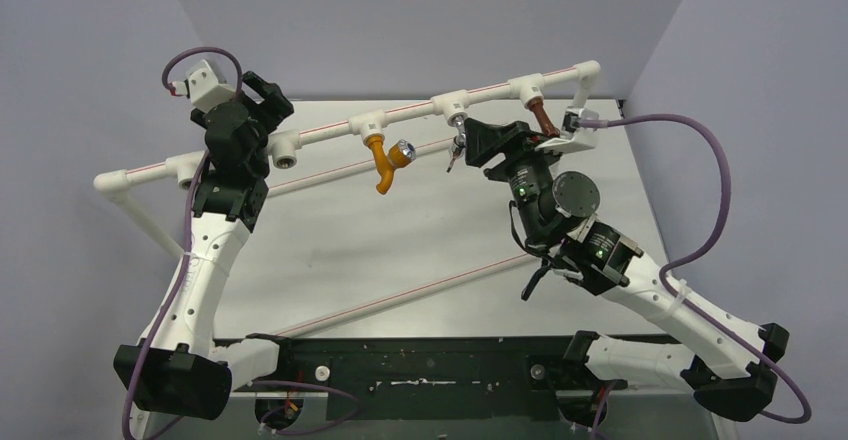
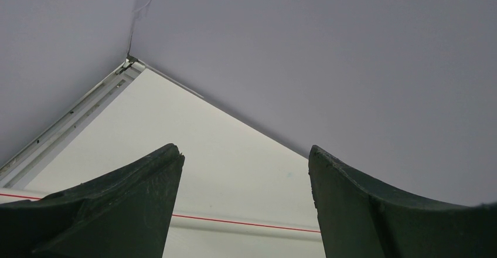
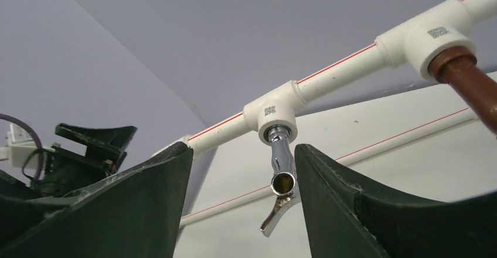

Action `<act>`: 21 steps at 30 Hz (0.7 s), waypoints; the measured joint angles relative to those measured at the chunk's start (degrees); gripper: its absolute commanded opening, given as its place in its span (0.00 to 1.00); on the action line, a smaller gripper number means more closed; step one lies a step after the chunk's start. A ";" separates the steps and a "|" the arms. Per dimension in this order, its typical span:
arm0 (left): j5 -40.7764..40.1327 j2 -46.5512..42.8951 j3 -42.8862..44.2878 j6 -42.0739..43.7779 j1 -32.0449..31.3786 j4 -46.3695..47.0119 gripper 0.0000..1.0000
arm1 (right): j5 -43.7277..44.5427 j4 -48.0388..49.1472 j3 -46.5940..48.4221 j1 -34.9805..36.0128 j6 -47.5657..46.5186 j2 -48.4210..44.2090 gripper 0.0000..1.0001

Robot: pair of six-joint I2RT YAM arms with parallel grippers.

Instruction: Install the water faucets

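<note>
White pipe rail [image 1: 410, 111] runs just above the right gripper [image 3: 243, 149], whose jaws are parted, gripping nothing. Between them the silver lever faucet [image 3: 280, 158] hangs from its tee. Brown faucet [image 3: 469, 79] sits right; orange faucet [image 1: 385, 160] left. Left gripper [image 2: 245, 155] gapes empty.

Jaws apart on left end effector [image 2: 245, 152] and right end effector [image 3: 243, 149].

Plain lilac-grey walls [image 1: 400, 20] on three sides, closing round a white table [image 1: 330, 250] (light soft and even).
</note>
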 measured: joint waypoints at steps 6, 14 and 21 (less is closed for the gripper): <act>0.00 0.00 0.00 0.00 0.00 0.00 0.76 | -0.28 -4.96 5.53 -0.09 -9.44 4.59 0.67; 0.02 0.02 0.00 0.00 0.00 -0.02 0.76 | -1.73 -9.55 7.61 -1.49 -13.64 10.82 0.63; 0.04 0.00 0.00 0.00 0.02 -0.02 0.76 | -6.67 -10.10 6.03 -6.75 -12.98 11.58 0.51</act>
